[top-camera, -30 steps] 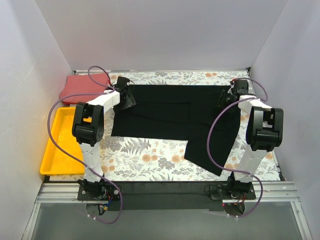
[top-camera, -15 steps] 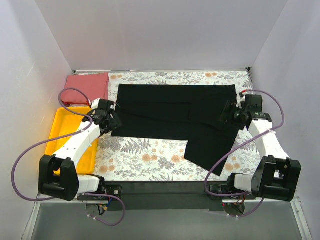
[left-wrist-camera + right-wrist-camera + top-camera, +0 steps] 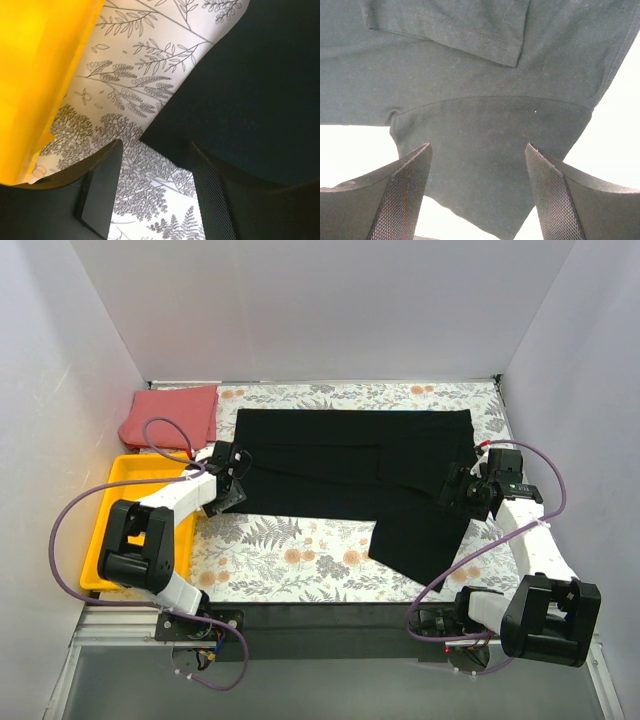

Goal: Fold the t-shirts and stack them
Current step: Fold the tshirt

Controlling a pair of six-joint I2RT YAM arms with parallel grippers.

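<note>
Looking limp and light, the black t-shirt [image 3: 350,455] should pinch best at its corners; left pincer [image 3: 230,488] and right pincer [image 3: 462,490] both gape, empty.

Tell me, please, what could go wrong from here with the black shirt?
1. The left claw, open, straddles only the black t-shirt's corner, so closing may miss it or pinch the floral cloth too.
2. The right claw hangs open over layered fabric near the sleeve hem; it might grab one layer only, spoiling the fold.
</note>
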